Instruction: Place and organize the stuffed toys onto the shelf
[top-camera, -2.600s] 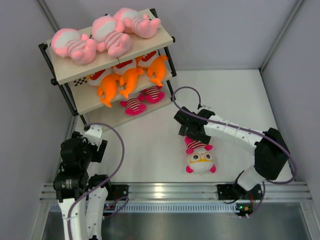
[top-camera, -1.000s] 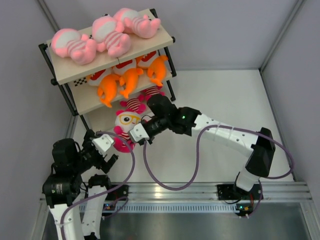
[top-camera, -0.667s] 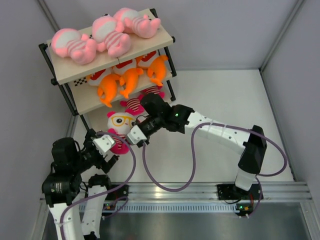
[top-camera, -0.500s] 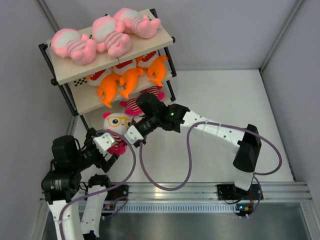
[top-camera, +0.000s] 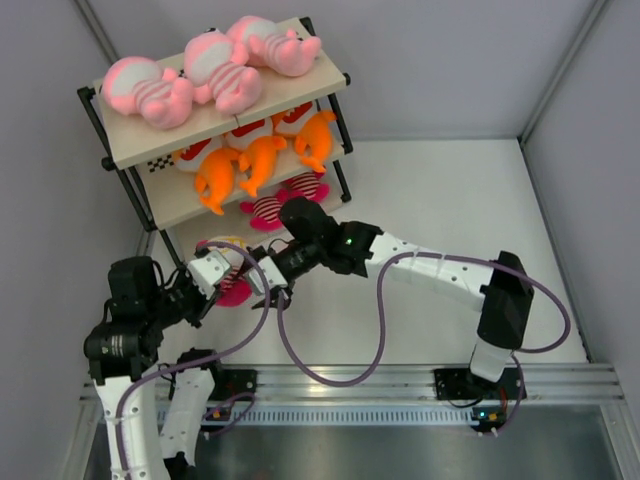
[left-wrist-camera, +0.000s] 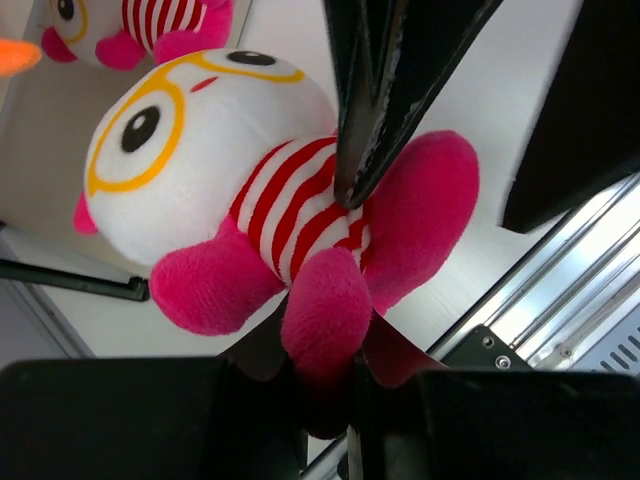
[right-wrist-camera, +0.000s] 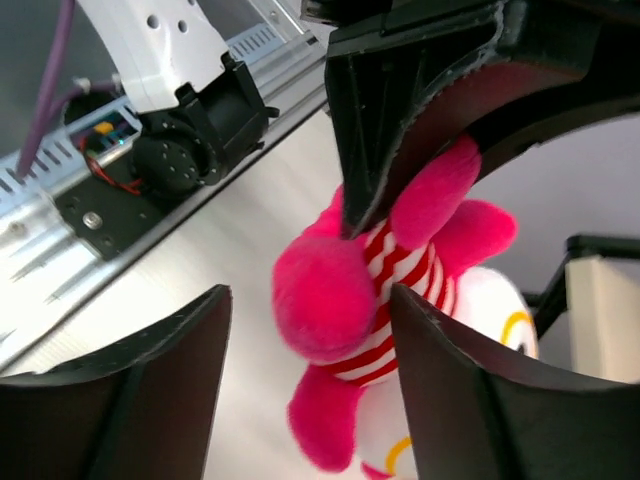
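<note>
A white-headed stuffed toy (left-wrist-camera: 200, 170) with yellow glasses, a red-striped shirt and magenta limbs hangs between both arms, in front of the shelf's lowest board. My left gripper (left-wrist-camera: 325, 350) is shut on one magenta foot (top-camera: 215, 268). The right gripper (right-wrist-camera: 308, 300) stands open around the toy's body (right-wrist-camera: 360, 300) without pinching it (top-camera: 272, 285). The shelf (top-camera: 140, 150) holds three pale pink toys (top-camera: 215, 70) on top, three orange ones (top-camera: 255, 155) in the middle, and two striped ones (top-camera: 268, 210) on the lowest board.
The shelf's black frame stands just behind the held toy. Grey walls enclose the white table on three sides. A metal rail (top-camera: 340, 380) with both arm bases runs along the near edge. Purple cables loop off both arms.
The right arm carried the toy left to the left arm. The left gripper has shut on the toy's foot and the right gripper has opened off it.
</note>
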